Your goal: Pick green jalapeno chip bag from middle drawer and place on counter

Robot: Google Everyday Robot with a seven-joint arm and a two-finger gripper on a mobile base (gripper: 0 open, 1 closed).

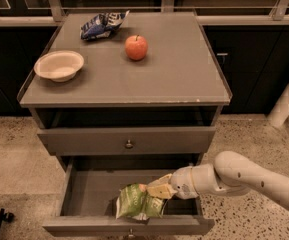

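Down in the open drawer, the gripper has its jaws pinched on the green bag (crumpled, sitting near the front wall), well below the counter

tool in middle drawer, upper drawer above

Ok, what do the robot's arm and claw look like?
The arm is smooth off-white rounded tubing with small dark dots. A paler cylindrical wrist leads to the claw, whose stubby fingers look pale yellow; it sits over the middle drawer, at the green jalapeno chip bag. No cables show.
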